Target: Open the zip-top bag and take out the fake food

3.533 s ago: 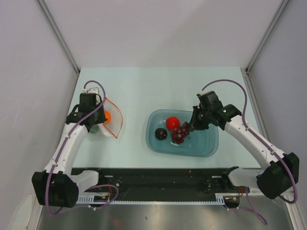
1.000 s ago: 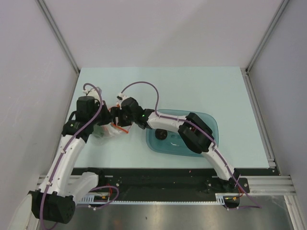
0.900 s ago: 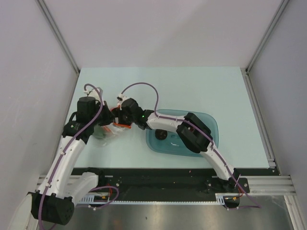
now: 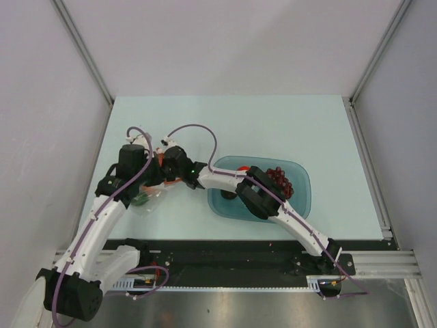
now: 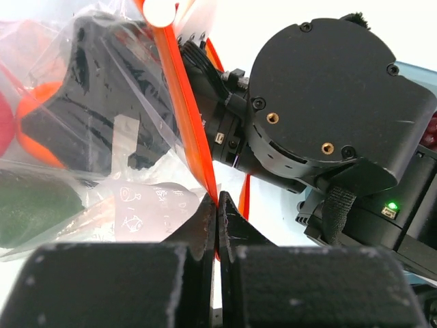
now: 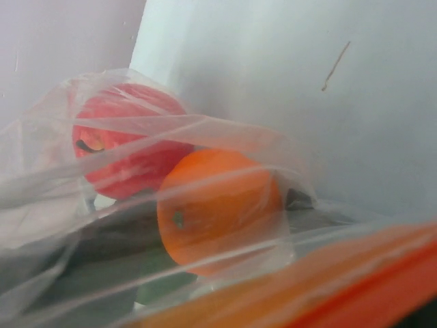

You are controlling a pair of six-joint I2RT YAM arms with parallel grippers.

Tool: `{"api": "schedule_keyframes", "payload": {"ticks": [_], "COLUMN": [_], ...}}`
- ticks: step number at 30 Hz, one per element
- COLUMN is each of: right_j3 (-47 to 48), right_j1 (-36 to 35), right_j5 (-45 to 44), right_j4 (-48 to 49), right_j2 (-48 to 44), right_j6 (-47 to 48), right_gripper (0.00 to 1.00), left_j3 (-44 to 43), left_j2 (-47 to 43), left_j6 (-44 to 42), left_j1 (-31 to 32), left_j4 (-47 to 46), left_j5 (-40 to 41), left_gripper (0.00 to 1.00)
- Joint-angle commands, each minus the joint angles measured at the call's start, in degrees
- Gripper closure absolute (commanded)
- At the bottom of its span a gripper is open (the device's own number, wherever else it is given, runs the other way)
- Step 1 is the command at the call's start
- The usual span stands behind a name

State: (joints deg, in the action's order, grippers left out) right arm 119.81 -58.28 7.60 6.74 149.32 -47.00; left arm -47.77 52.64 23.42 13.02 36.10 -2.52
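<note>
tabletop point(image 4: 273, 123): bag point(image 5: 130, 147) in left claw point(image 5: 217, 208)

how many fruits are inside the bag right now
3 show through the zip-top bag: a red one at the back, an orange in front of it, a green one below. More may be hidden.
</note>
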Motion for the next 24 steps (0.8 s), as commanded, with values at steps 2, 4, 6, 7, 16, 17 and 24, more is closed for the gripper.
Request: {"api": "schedule_keyframes", "payload": {"ticks": [2,4,6,7,16,17,24], "right_j3": [-4.48,-5.89,-7.91,-8.27,-8.8,-8.89,-11.79], "right_j1": [0.01,0.01,0.27,0.53,2.65,2.91,4.32], "right_j5": [-0.75,-0.22,0.58,1.01,4.27,4.18,5.85], "right_j4": [0.99,1.17,2.13,2.48,-1.98,-2.95,-12.0], "right_j2": [0.9,0.1,-1.56,-2.18,-11.31,-12.37,-20.99], "right_j6": [-2.57,-2.39,-2.39,-2.39,-3.36,-3.1,-1.17], "right_gripper": [0.23,0.35,0.54,0.62,1.0,1.0,1.0], "left_j3": [0.13,0.48,0.66,0.83,-0.75,-0.83,0.04], "left_j2": [-1.49,-1.75,-1.84,-1.84,-2.19,-2.02,-2.19], "left_j6": [0.49,0.49,0.75,1.1,2.86,2.95,3.3], "left_j1": [0.7,0.7,0.7,0.61,0.34,0.26,-0.53], "left_j4": [0.38,0.47,1.08,1.43,4.86,5.03,5.83], "left_j5": [-0.29,0.32,1.81,2.43,11.49,12.1,14.39], "left_gripper": [1.0,1.0,1.0,1.0,1.0,1.0,1.0]}}
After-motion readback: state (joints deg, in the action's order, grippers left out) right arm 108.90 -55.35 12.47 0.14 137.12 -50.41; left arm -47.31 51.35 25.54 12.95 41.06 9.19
